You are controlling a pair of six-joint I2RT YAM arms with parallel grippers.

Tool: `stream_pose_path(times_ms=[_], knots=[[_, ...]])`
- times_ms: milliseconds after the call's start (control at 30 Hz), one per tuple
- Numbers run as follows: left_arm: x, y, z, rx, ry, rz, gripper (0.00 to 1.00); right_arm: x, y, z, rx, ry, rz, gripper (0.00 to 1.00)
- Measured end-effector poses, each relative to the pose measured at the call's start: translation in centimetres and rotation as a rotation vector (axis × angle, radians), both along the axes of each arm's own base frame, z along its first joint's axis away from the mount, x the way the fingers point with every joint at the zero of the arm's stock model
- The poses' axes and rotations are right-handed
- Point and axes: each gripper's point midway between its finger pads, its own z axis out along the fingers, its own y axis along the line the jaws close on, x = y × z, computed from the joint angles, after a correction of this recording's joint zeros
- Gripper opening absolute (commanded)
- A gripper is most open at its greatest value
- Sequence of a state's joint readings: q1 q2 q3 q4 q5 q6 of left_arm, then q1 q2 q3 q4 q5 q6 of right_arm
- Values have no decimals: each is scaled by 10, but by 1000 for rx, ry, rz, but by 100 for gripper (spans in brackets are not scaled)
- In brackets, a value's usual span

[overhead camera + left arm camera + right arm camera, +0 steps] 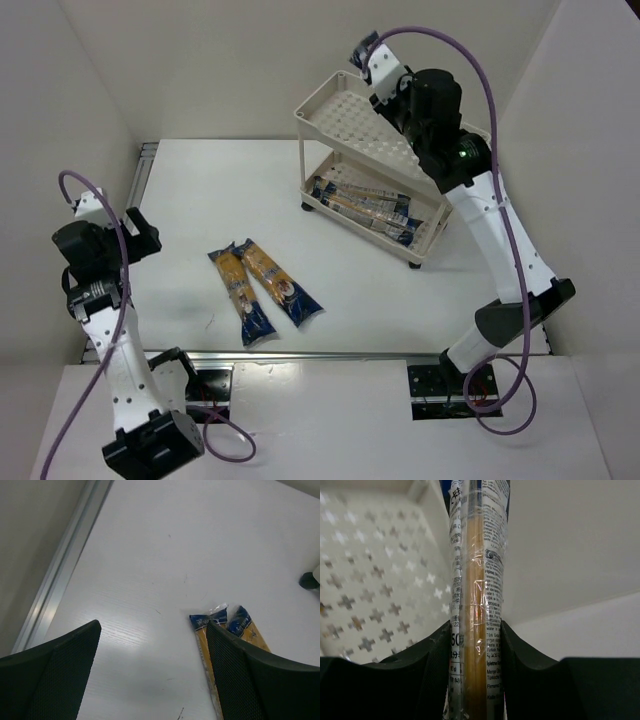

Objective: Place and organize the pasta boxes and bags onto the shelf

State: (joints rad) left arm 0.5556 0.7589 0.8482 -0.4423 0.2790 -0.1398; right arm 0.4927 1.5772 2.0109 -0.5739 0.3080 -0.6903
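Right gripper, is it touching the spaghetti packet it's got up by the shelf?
Touching. The right wrist view shows the right gripper closed on the spaghetti packet, its jaws pressed against both sides with no gap.

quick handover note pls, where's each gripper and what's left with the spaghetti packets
Right gripper: shut on one spaghetti packet, held high at the far end of the shelf, by its top tier.
Left gripper: open and empty, hovering over the table left of the loose packets.
Done: what looks like two shelved packets lie in the lower tier; the top tier is bare.
Left: set down the held packet, then fetch the two loose ones lying side by side on the table.
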Motion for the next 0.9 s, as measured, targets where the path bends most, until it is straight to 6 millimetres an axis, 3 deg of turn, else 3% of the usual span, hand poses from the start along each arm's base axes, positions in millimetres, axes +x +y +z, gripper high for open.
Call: stream_pose_path(times_ms=[33, 133, 200, 233, 267, 367, 467, 567, 667, 767, 833, 900], knots=[[4, -1, -4, -14, 21, -14, 93, 6, -8, -15, -28, 29, -22, 0], [23, -10, -13, -61, 103, -80, 93, 13, -10, -60, -101, 126, -14, 29], [39, -19, -14, -77, 148, -135, 94, 14, -4, -77, -126, 166, 18, 49], [45, -25, -13, -78, 166, -165, 94, 15, -3, -81, -134, 173, 24, 56], [53, -31, -10, -69, 175, -197, 94, 18, -1, -79, -137, 162, 30, 76], [69, -51, -2, -55, 181, -278, 94, 27, -4, -55, -119, 68, 9, 97], [75, -64, -6, -51, 199, -330, 94, 33, -12, -30, -93, -21, -31, 100], [77, -66, -14, -50, 225, -340, 95, 33, -16, -10, -69, -72, -49, 100], [78, -69, -17, -43, 239, -344, 95, 23, -10, 28, -4, -144, -47, 100], [79, -81, -23, -46, 259, -371, 99, -6, 30, 68, 77, -226, 25, 100], [80, -93, -35, -89, 286, -391, 100, -34, 79, 82, 140, -241, 141, 100], [76, -106, -59, -191, 343, -398, 100, -59, 128, 80, 205, -207, 266, 100]])
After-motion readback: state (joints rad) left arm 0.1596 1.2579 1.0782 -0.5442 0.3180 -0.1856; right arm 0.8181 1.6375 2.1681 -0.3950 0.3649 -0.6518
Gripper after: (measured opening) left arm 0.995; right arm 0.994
